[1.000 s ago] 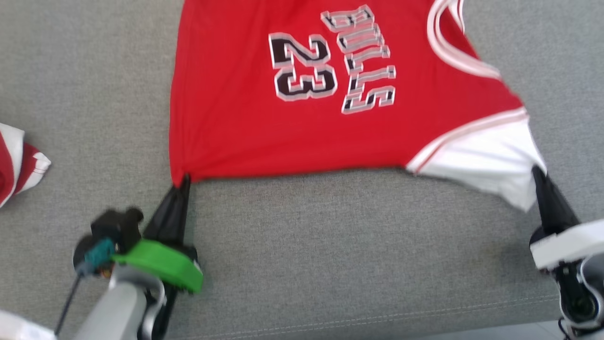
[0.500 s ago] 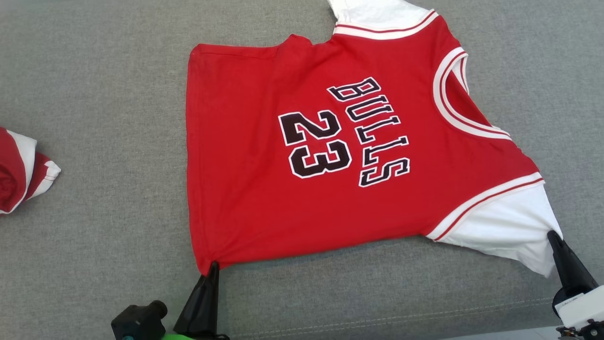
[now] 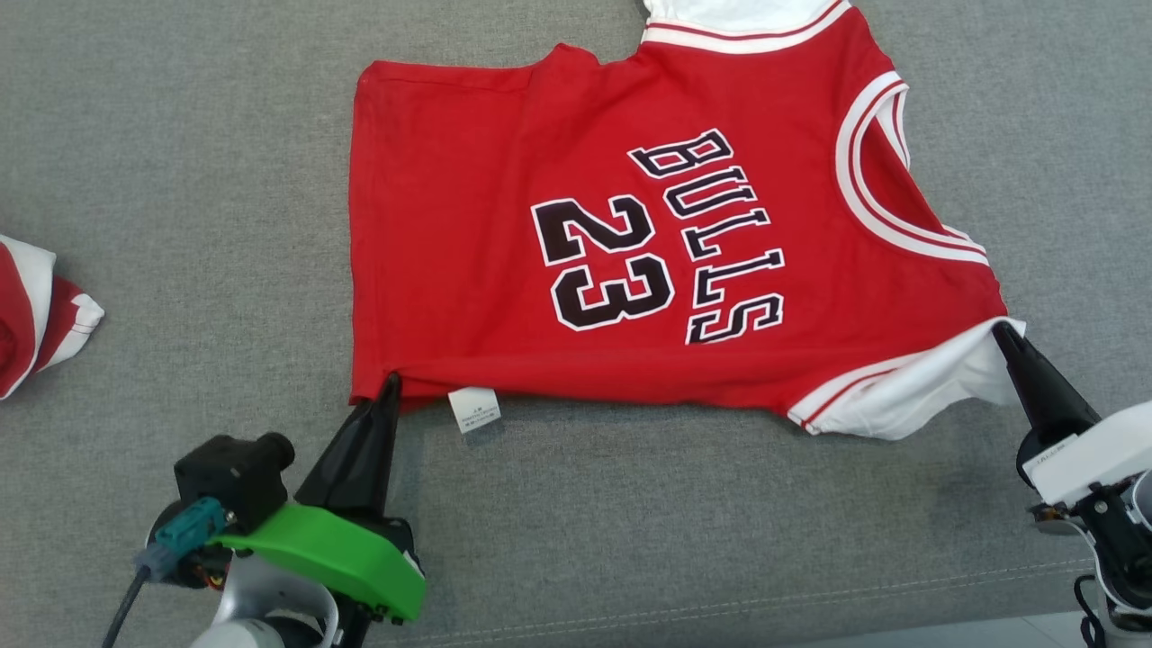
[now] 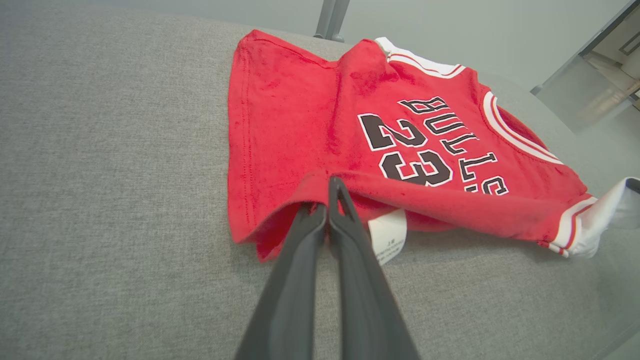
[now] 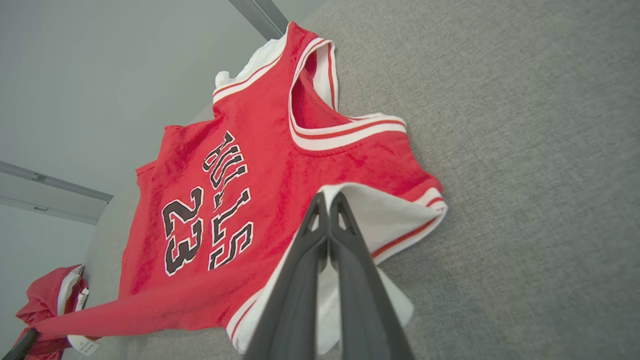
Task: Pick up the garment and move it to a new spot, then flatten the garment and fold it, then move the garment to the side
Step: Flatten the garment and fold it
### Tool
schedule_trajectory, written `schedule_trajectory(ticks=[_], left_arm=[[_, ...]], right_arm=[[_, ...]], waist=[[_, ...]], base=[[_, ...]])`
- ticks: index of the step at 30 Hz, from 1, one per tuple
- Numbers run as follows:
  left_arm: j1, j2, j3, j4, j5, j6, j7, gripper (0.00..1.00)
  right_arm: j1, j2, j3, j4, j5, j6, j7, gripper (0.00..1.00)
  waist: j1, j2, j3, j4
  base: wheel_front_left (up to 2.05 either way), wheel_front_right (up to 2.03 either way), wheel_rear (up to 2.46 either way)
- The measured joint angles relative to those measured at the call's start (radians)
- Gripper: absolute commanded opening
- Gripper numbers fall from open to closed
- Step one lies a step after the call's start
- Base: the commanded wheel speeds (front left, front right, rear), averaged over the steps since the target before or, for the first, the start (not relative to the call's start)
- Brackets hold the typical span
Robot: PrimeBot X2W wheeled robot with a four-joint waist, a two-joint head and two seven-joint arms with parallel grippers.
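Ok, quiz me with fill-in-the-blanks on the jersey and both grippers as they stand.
The jersey reads BULLS and ___. The left gripper has its jaws shut on the red hem, the right gripper on the ___ sleeve. The small label hangs beside the ___ gripper. The other garment lies on the robot's ___ side.
Missing: 23; white; left; left.

Left claw (image 3: 391, 380) and right claw (image 3: 999, 329) sit clamped (fingers forward).
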Motion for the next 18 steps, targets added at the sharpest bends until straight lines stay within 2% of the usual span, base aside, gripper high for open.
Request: schedule_trajectory(ticks=[5,11,18], left_arm=[[-0.095,0.024,-0.003,0.022,0.02,0.002,0.066,0.0],[-0.214,-0.003,-0.03,0.116,0.015,-0.022,0.131,0.0],[-0.306,-0.029,-0.038,0.228,0.011,-0.052,0.142,0.0]], right_arm=[[-0.109,0.0,0.01,0.033,-0.053,0.0,0.035,0.0],[-0.226,0.006,0.001,0.125,-0.1,0.0,0.042,0.0],[-0.34,0.007,-0.045,0.22,-0.124,0.0,0.019,0.0]], waist=[[0.0,0.0,0.009,0.001],[0.0,0.0,0.031,0.016],[0.0,0.0,0.051,0.03]], base=[[0.0,0.0,0.0],[0.0,0.0,0.0],[0.0,0.0,0.0]])
